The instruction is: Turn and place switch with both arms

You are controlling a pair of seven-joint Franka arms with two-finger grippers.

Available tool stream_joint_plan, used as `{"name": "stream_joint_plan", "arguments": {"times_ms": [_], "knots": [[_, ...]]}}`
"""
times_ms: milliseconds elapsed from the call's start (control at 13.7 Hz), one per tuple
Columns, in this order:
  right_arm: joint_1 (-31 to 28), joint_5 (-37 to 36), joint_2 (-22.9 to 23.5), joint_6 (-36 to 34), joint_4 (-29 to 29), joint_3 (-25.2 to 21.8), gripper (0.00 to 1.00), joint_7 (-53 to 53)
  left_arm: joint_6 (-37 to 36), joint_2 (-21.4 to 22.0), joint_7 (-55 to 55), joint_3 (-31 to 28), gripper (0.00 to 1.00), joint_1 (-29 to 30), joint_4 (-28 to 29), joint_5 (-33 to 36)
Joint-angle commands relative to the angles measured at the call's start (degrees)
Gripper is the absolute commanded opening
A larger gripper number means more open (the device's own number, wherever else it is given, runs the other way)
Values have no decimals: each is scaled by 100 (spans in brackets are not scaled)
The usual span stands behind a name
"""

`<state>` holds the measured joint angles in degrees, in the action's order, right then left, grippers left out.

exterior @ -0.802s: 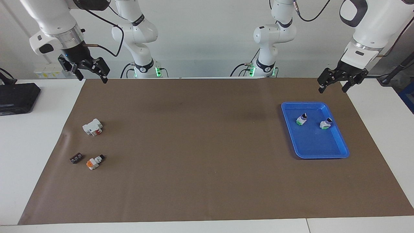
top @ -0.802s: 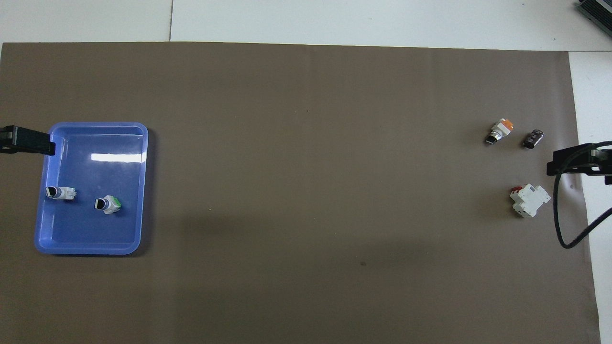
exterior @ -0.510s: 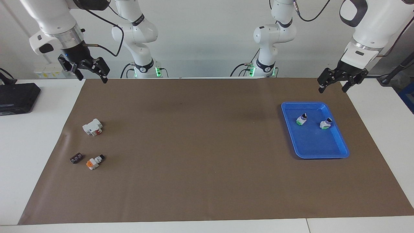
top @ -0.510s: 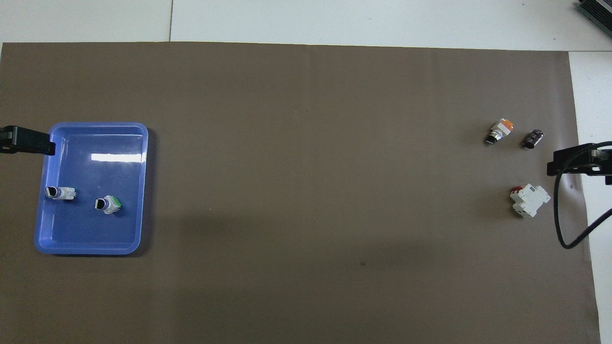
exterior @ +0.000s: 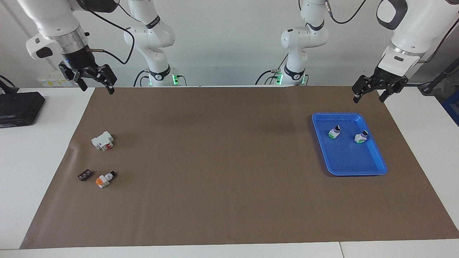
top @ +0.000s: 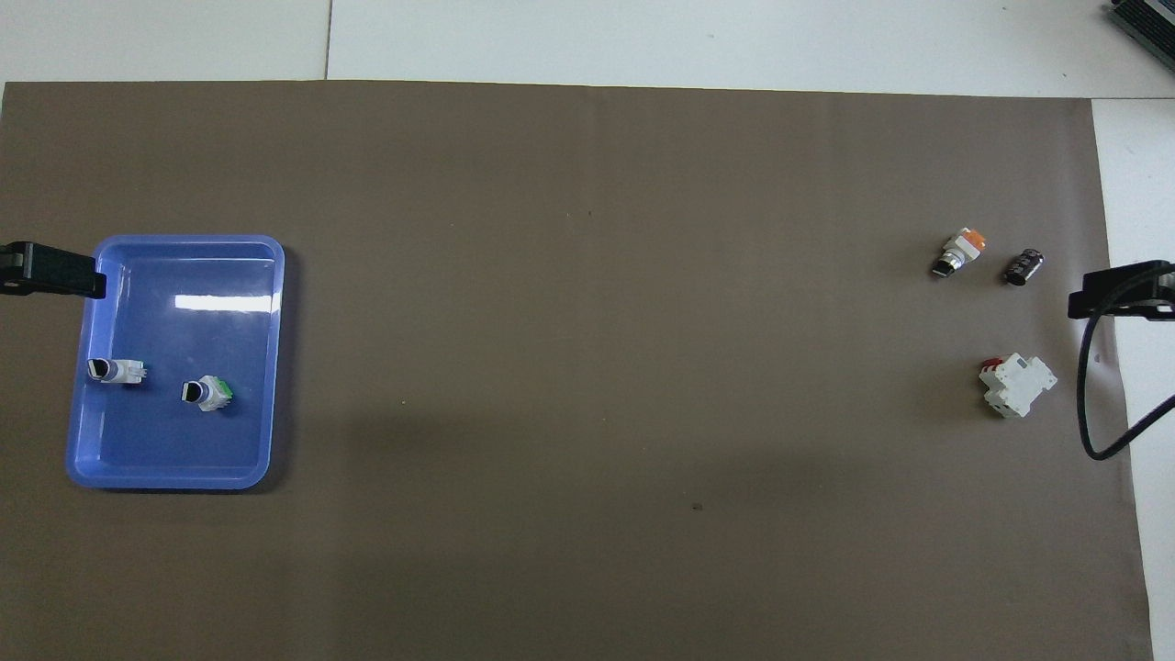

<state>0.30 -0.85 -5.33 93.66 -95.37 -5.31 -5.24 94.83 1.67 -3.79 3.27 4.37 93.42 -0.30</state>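
Note:
The switch, a small white block with an orange end and a black knob, lies on the brown mat toward the right arm's end of the table. My right gripper hangs open and empty in the air over the mat's edge at that end, well clear of the switch. My left gripper hangs open and empty over the mat's edge beside the blue tray. In the overhead view only one black finger of the left gripper and one finger of the right gripper show.
Two white switches with green ends lie in the tray. A bigger white block with a red part and a small dark part lie near the switch. A black box sits on the white table.
My right gripper has drifted a little outward, toward the right arm's end of the table. The left gripper and all the objects stay where they were.

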Motion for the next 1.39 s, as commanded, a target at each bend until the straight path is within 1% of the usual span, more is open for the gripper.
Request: {"name": "stream_joint_plan", "arguments": {"times_ms": [0,73,146,219,365,510,656,802,948,1021,1167,1312], "knots": [[-310,6,-117,1105,-874,21,100,234,27,167,45,24,100,64,186,-58],[-389,-3,-108,1598,-1156,21,100,234,27,167,45,24,100,64,186,-58],[-442,-3,-4,1916,-1255,21,100,217,18,167,45,24,100,64,186,-58],[-512,-3,258,2120,-1247,21,100,138,18,167,45,24,100,64,186,-58],[-539,-3,969,2987,-1256,21,100,-248,27,167,45,24,100,64,186,-58],[-539,-3,1664,3805,-1221,21,100,-407,18,167,37,24,100,64,186,-58],[-513,6,2175,4544,-1212,30,100,-582,18,167,45,24,100,64,186,-58],[-504,6,2579,4967,-1133,30,100,-864,27,167,45,24,100,64,186,-58],[-530,93,3010,5302,-967,30,100,-882,27,167,45,24,100,64,186,-58],[-557,120,3107,5338,-949,30,100,-926,18,167,45,24,100,64,186,-58],[-618,120,3126,5277,-974,30,99,-996,27,167,45,24,100,64,186,-58],[-662,129,3222,5320,-984,39,95,-1136,26,167,45,24,100,64,186,-58]]}}
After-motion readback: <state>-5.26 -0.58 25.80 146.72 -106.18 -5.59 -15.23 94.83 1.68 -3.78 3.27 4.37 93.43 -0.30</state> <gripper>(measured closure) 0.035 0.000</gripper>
